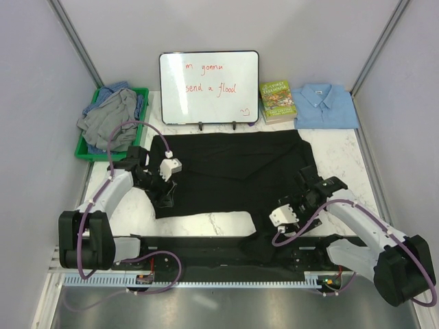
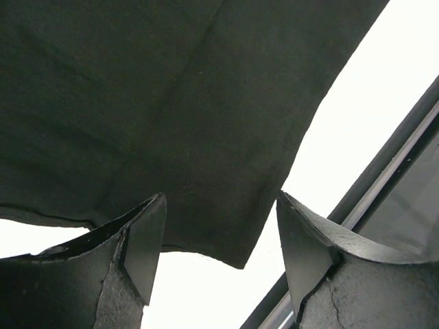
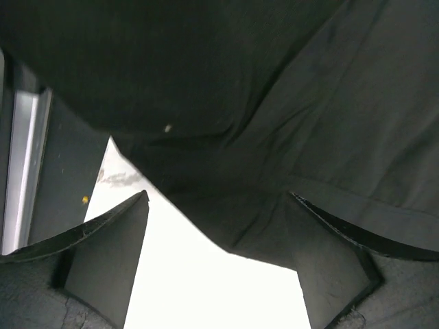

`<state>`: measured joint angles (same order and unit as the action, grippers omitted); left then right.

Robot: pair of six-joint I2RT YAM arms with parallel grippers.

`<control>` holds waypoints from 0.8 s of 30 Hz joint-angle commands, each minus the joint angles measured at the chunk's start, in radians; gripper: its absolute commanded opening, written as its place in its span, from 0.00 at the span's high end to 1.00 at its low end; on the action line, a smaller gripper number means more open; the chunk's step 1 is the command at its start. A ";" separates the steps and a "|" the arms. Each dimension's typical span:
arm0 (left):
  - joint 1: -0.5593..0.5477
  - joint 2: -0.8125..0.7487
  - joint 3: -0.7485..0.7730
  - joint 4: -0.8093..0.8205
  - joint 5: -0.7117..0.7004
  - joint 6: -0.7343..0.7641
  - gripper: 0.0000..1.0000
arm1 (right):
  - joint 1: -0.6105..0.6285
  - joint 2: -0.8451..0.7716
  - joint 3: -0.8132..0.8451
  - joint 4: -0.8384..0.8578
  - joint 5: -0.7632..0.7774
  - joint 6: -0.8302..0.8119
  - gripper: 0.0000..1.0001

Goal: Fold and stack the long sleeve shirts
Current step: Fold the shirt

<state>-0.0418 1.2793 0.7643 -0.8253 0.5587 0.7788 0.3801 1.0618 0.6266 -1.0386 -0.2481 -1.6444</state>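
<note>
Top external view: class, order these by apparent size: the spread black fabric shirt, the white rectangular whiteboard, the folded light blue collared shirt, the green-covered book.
Largest to smallest:
1. spread black fabric shirt
2. white rectangular whiteboard
3. folded light blue collared shirt
4. green-covered book, clearly the smallest

The work surface is a white marble-patterned table top [image 1: 216, 223], enclosed by a pale grey back wall panel [image 1: 226, 27], a left wall panel [image 1: 34, 103] and a right wall panel [image 1: 411, 89] of the same finish, joined at the rear corners by grey metal posts [image 1: 75, 34]. A black-framed rectangular whiteboard with red handwriting [image 1: 209, 88] stands upright on two black feet at the rear centre of the table top. Lighting is even and diffuse; a black metal rail [image 1: 192, 243] and a white slotted cable duct [image 1: 233, 279] run along the near edge, with a brushed grey metal surface [image 1: 226, 312] below them in the top view.
</note>
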 commanded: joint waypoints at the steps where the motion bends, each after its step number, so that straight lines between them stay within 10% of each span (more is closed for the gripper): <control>1: -0.001 -0.014 -0.011 0.037 -0.013 -0.015 0.27 | 0.042 -0.037 0.021 0.017 -0.106 0.084 0.14; 14: -0.001 0.044 0.006 0.058 -0.014 0.005 0.27 | 0.178 -0.011 0.353 -0.421 -0.397 0.190 0.10; 24: 0.000 0.046 0.000 0.068 -0.020 -0.010 0.28 | 0.489 0.181 0.536 -0.371 -0.431 0.541 0.19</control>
<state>-0.0418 1.3418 0.7559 -0.7795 0.5396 0.7784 0.8158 1.2030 1.1435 -1.3132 -0.6216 -1.2484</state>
